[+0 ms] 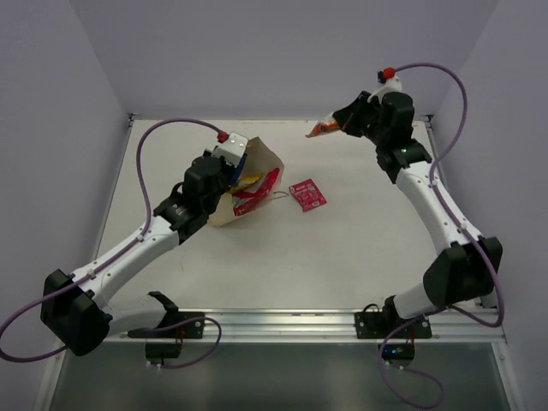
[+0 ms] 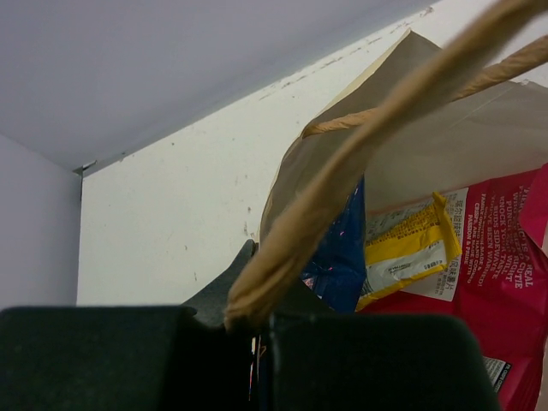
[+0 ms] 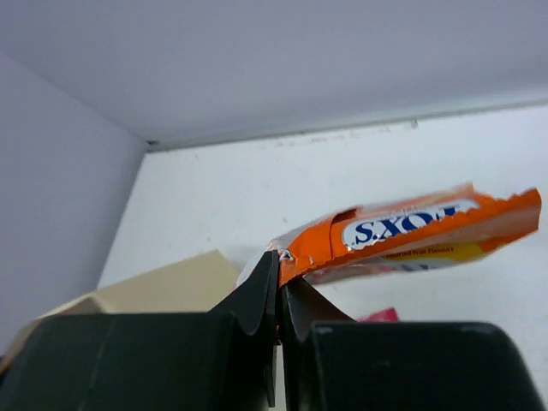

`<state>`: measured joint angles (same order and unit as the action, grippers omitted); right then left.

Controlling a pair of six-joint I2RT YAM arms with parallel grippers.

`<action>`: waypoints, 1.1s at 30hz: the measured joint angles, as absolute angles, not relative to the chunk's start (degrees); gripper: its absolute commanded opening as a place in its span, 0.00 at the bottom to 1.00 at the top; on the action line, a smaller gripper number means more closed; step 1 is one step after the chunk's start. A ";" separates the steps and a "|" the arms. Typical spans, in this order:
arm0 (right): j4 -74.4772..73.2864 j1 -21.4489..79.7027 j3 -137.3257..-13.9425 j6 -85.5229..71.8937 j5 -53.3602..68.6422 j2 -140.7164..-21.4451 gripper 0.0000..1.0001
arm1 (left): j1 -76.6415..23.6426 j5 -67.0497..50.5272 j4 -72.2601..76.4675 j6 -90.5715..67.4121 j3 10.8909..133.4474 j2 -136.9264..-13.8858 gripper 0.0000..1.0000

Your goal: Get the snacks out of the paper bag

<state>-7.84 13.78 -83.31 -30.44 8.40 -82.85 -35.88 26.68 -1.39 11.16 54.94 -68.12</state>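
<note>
The tan paper bag [image 1: 257, 167] lies tipped on the table's left half, mouth toward the right. My left gripper [image 1: 229, 163] is shut on the bag's looped handle [image 2: 342, 171] at its rim. Inside the bag mouth show the red-pink-and-white bag [image 2: 505, 282], the blue-and-white bag [image 2: 342, 257] and the yellow bar wrapper [image 2: 409, 248]. The small magenta packet [image 1: 307, 193] lies flat on the table just right of the bag. My right gripper [image 1: 341, 122] is raised at the back right, shut on one end of the orange packet [image 3: 411, 235], which sticks out sideways.
White table with raised back edge [image 1: 282, 117] and pale walls on three sides. A metal rail [image 1: 282, 321] runs along the near edge with both arm bases bolted there. The right arm's purple cable [image 1: 462, 94] loops above the back right corner.
</note>
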 measured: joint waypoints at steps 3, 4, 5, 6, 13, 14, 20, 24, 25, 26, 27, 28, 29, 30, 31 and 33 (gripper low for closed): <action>-2.46 12.21 -76.60 -30.41 10.72 -89.12 0.00 | -35.88 26.06 -1.41 11.84 54.98 -68.12 0.00; -1.39 11.86 -74.54 -30.39 11.11 -90.45 0.00 | -35.88 25.74 -1.41 12.12 54.98 -68.10 0.00; -0.56 11.44 -72.18 -30.39 11.51 -91.94 0.00 | -35.88 25.36 -1.41 12.45 54.98 -68.03 0.00; 0.34 11.05 -69.82 -30.44 11.81 -93.17 0.00 | -35.88 24.95 -1.43 12.78 54.98 -67.96 0.00; 0.40 9.21 -54.41 -34.04 9.63 -92.99 0.29 | -35.88 21.19 -1.43 14.57 54.98 -67.68 0.00; -0.32 9.06 -53.12 -34.59 9.08 -92.25 0.30 | -35.88 20.71 -1.43 14.63 54.98 -67.68 0.00; -9.63 11.05 -50.39 -35.62 4.27 -81.91 0.50 | -35.90 18.17 -1.43 14.31 54.96 -67.68 0.00; -14.87 20.01 -54.76 -35.38 0.78 -71.55 0.55 | -36.42 18.17 -1.43 13.26 54.89 -67.68 0.00; -15.57 22.59 -56.82 -35.42 0.27 -69.71 0.55 | -36.60 18.26 -1.43 12.86 54.85 -67.68 0.00; -15.86 25.34 -58.74 -35.68 -0.30 -68.16 0.56 | -36.84 18.41 -1.48 12.56 54.85 -67.68 0.00; -15.88 28.10 -60.31 -36.10 -1.02 -66.78 0.56 | -37.15 18.55 -1.50 12.27 54.85 -67.70 0.00; -15.81 30.39 -61.58 -36.56 -1.39 -65.56 0.56 | -37.45 18.85 -1.50 11.77 54.85 -67.70 0.00; -15.86 32.73 -62.61 -37.21 -1.98 -64.66 0.56 | -37.78 19.29 -1.52 11.44 54.85 -67.70 0.00; -15.86 34.83 -63.48 -38.00 -2.22 -64.16 0.56 | -38.15 19.77 -1.52 11.03 54.83 -67.70 0.00; -15.86 36.40 -64.25 -38.72 -2.48 -64.10 0.56 | -38.48 20.08 -1.56 10.63 54.83 -67.70 0.00; -15.46 39.42 -65.45 -40.32 -2.74 -65.14 0.56 | -39.00 20.53 -1.61 9.82 54.76 -67.70 0.00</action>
<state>-15.46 39.42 -65.45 -40.32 -2.74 -65.14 -39.00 20.53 -1.61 9.82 54.76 -67.70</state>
